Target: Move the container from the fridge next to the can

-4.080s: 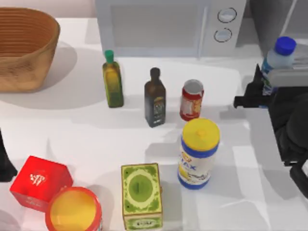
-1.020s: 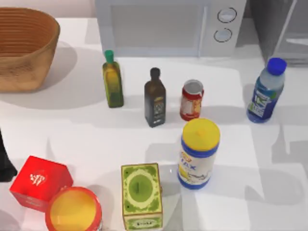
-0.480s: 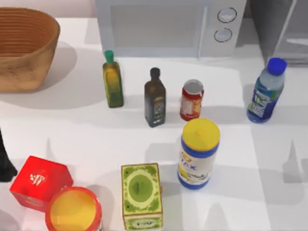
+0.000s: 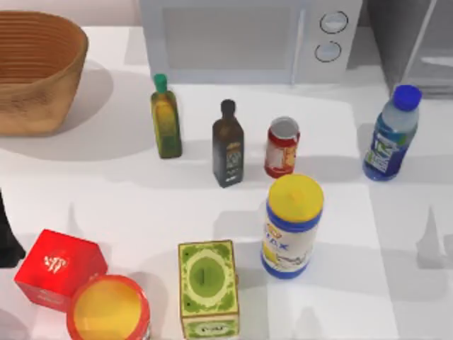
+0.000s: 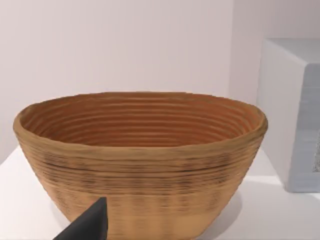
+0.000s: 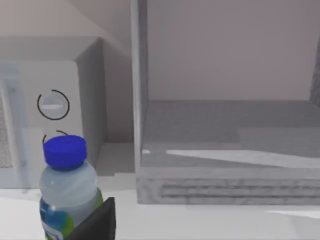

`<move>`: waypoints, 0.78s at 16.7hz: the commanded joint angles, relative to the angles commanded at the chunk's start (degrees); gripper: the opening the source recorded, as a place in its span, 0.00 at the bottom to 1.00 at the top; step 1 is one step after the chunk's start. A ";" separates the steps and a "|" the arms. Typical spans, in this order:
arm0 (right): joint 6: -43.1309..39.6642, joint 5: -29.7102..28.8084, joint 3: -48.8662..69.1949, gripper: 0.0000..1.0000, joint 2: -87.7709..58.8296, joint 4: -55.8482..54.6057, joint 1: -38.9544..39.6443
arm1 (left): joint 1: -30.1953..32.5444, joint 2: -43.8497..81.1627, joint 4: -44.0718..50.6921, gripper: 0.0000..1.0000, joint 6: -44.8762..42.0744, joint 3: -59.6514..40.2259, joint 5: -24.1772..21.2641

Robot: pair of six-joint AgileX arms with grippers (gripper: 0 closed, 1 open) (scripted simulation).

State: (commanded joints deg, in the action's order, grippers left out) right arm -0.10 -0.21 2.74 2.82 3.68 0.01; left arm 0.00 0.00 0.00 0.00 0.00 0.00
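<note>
The container [image 4: 388, 134], a clear bottle with a blue cap, stands upright on the table at the right, just in front of the grey fridge [image 4: 417, 39]. The red can [image 4: 282, 146] stands well to its left, with bare table between them. In the right wrist view the container [image 6: 67, 187] is close by, beside one dark fingertip [image 6: 97, 225] of my right gripper, which is open and holds nothing; the fridge's open compartment [image 6: 225, 130] lies behind. My left arm [image 4: 6, 237] is parked at the table's left edge, its gripper open, one fingertip [image 5: 87, 226] showing.
A white microwave [image 4: 248, 39] stands at the back. An olive oil bottle [image 4: 165, 117] and a dark bottle [image 4: 228, 144] stand left of the can. A yellow-lidded canister [image 4: 292, 225], green box [image 4: 207, 287], red box [image 4: 59, 268], red tub [image 4: 108, 309] and wicker basket [image 4: 35, 71] also occupy the table.
Four seconds ago my right gripper held the container near the fridge. It has let go and withdrawn out of the top view; the container now stands alone, slightly lower.
</note>
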 joint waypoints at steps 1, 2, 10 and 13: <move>-0.04 -0.03 1.41 1.00 1.70 2.44 -0.05 | 0.00 0.00 0.00 1.00 0.00 0.00 0.00; -0.08 -0.04 3.04 1.00 3.66 5.49 -0.07 | 0.00 0.00 0.00 1.00 0.00 0.00 0.00; -0.29 0.14 19.80 1.00 24.15 44.53 -0.10 | 0.00 0.00 0.00 1.00 0.00 0.00 0.00; -0.37 0.19 26.07 1.00 31.81 59.72 -0.14 | 0.00 0.00 0.00 1.00 0.00 0.00 0.00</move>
State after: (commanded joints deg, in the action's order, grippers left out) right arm -0.47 -0.02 28.81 34.63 63.40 -0.13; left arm 0.00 0.00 0.00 0.00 0.00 0.00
